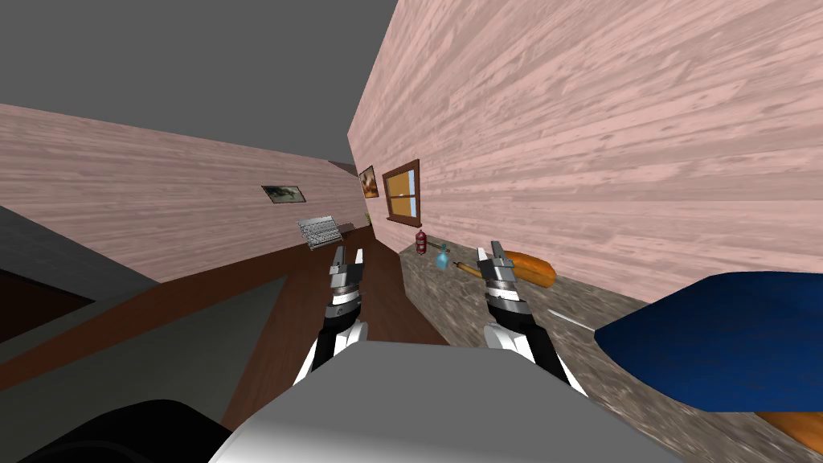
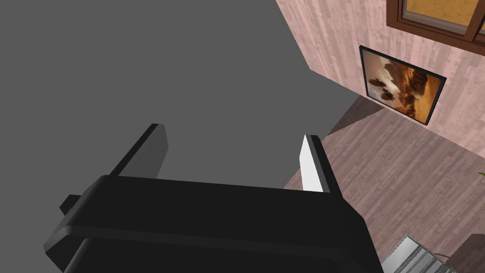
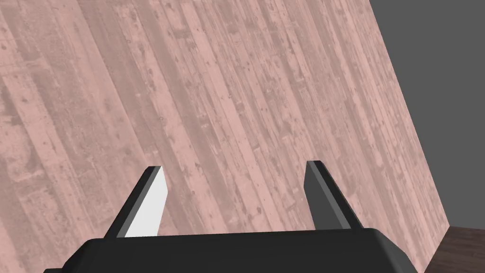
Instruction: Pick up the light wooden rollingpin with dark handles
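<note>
In the head view the rolling pin (image 1: 467, 268) lies on the speckled counter (image 1: 482, 321) by the right wall, a light wooden cylinder partly hidden behind my right gripper. My right gripper (image 1: 489, 251) is raised above the counter just on the near side of the pin, with its fingers open and nothing between them; in the right wrist view the right gripper (image 3: 234, 182) is likewise open. My left gripper (image 1: 348, 257) hangs over the brown floor to the left of the counter, open and empty; the left wrist view confirms that the left gripper (image 2: 232, 151) is open.
On the counter stand a small blue bottle (image 1: 442, 259) and a red item (image 1: 420, 241) beyond the pin. A bread loaf (image 1: 530, 269) lies to its right, a knife (image 1: 567, 320) nearer me, and a big blue dish (image 1: 723, 338) at the near right.
</note>
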Tool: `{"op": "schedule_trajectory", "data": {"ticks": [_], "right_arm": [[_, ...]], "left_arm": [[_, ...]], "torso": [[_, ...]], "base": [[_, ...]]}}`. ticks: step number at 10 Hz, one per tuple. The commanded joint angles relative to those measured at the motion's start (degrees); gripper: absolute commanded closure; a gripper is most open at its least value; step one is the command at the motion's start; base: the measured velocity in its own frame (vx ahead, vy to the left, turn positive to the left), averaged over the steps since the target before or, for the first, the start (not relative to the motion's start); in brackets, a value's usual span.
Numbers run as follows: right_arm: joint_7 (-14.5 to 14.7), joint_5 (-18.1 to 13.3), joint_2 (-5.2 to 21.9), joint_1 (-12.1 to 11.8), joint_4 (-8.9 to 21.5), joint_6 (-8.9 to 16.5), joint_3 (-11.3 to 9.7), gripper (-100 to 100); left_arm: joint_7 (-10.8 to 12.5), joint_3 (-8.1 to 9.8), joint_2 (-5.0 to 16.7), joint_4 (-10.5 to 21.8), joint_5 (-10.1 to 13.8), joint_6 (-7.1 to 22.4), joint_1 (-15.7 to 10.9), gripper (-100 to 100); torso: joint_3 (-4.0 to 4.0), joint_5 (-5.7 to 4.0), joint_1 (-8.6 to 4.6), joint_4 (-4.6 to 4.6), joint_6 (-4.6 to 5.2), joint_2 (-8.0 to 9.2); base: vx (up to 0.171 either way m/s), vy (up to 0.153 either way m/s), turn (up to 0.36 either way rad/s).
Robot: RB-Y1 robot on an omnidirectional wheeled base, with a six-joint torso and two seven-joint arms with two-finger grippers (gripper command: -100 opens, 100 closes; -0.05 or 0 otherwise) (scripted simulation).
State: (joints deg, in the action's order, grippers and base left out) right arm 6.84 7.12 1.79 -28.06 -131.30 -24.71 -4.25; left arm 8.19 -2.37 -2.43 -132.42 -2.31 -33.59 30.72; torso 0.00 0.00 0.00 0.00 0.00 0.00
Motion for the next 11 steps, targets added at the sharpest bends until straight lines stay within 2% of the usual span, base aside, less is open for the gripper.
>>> {"op": "schedule_trajectory", "data": {"ticks": [1,4,8,9,11], "right_arm": [[0.2,-0.2,1.9,0.1,0.7,0.1,0.2,-100],[1.0,-1.1,6.6,0.5,3.4,0.7,1.2,-100],[2.6,-3.0,13.9,1.4,9.2,1.9,3.6,-100],[2.6,-3.0,14.3,1.4,9.2,1.9,3.6,-100],[3.7,-4.2,18.2,2.0,12.8,2.7,5.0,-100]], "left_arm": [[0.0,0.0,0.0,0.0,0.0,0.0,0.0,0],[0.0,0.0,0.0,0.0,0.0,0.0,0.0,0],[0.0,-0.01,0.0,0.0,0.0,0.0,0.0,0],[0.0,-0.01,0.0,0.0,0.0,0.0,0.0,0],[0.0,0.0,0.0,0.0,0.0,0.0,0.0,0]], "torso": [[0.0,0.0,0.0,0.0,0.0,0.0],[-0.03,0.03,0.13,-0.01,0.0,-0.06],[-0.06,0.06,0.29,-0.03,-0.01,-0.1],[-0.07,0.08,0.35,-0.03,-0.01,-0.13],[-0.05,0.05,0.2,-0.02,0.0,-0.08]], "base": [[0.003,0.015,0.006],[0.014,0.046,0.005],[0.024,0.088,0.005],[0.022,0.067,-0.003],[0.021,0.067,0.006]]}}
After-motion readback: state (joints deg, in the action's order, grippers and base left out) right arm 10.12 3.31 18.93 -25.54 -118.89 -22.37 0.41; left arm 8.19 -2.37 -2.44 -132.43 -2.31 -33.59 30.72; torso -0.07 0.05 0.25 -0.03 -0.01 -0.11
